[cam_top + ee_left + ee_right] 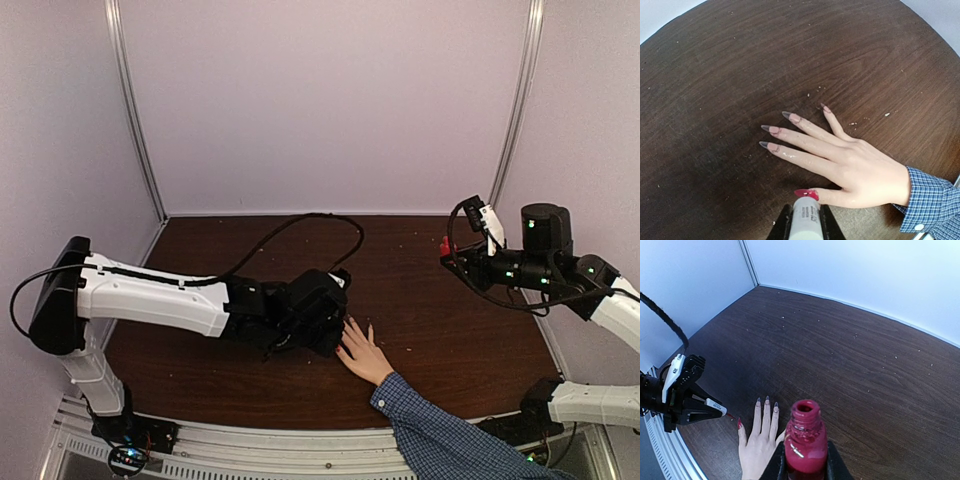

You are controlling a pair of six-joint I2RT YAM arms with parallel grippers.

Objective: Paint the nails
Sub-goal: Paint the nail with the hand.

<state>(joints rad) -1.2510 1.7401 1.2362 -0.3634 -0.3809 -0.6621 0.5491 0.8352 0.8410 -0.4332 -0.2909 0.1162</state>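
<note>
Both grippers are clenched: left gripper (804, 227) on a white cap (805, 210) at bottom centre, right gripper (805, 462) on an open red bottle (805, 437). The nails (769, 129) rest mid-frame on a speckled dark wood table (740, 65), thumb's red; pale walls (320, 100) enclose it.

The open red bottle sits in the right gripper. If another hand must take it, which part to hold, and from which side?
Probably the shoulder under the neck, from the side facing away from the wrist. The red bottle is uncapped, so it must not tip; the right gripper clamps its lower body, leaving only the upper part free.
</note>
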